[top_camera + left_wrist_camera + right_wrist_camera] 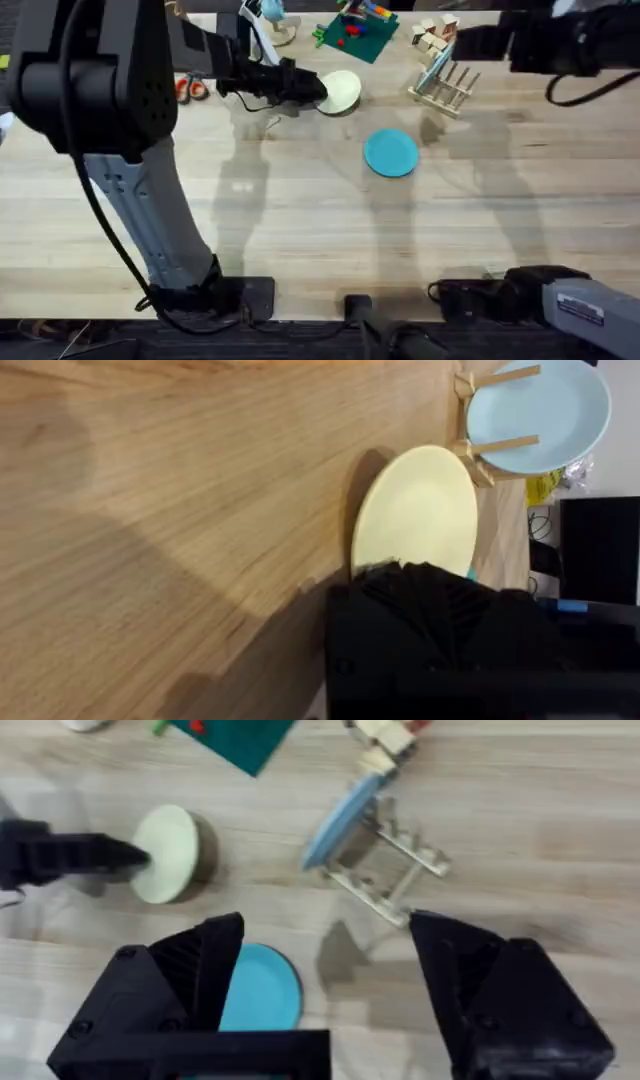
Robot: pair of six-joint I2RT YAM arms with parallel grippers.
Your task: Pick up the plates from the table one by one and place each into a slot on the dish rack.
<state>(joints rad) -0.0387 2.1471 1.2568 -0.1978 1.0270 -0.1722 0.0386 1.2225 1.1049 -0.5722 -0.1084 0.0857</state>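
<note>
Bright blue flat round plate (391,153) is lying nearest on the pale grained wooden surface (300,220), waiting. Left hand (318,88) is clamping the cream plate (340,91) by its rim, tilted up; right hand (325,985) is hanging wide open, holding nothing. Farther right, the pegged wooden dish rack (445,88) is already holding 1 pale blue plate (436,62); next move needs carrying cream plate edgewise into a free slot.

Pale plank wooden table (300,230) looks matt, grainy. Round cream-yellow plate (415,510) is smooth, probably plastic, slight sheen. Small light-wood peg dish rack (445,88) near the far edge is bare, unpainted.
</note>
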